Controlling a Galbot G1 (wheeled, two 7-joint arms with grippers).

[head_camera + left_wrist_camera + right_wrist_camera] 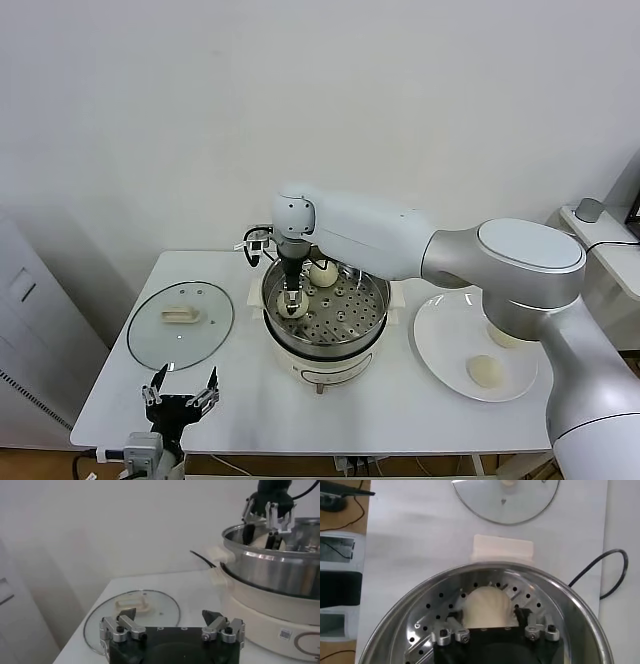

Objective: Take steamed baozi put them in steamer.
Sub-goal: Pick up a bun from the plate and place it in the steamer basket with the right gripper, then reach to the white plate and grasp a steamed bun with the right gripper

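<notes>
The steel steamer (375, 312) stands mid-table on its white cooker base. My right gripper (292, 298) reaches down into it, open, fingers either side of a cream baozi (487, 605) that rests on the perforated floor. A second baozi (322, 272) lies at the steamer's far side. Two more baozi (485, 371) sit on the white plate (430, 340) to the right, one half hidden by my right arm. My left gripper (180, 392) hovers open and empty at the table's front left corner, seen again in the left wrist view (170, 616).
The glass lid (180, 325) with a white handle lies flat left of the steamer. A black cord (605, 570) runs behind the cooker. My right arm crosses over the plate and the steamer's right rim. A side table stands at far right.
</notes>
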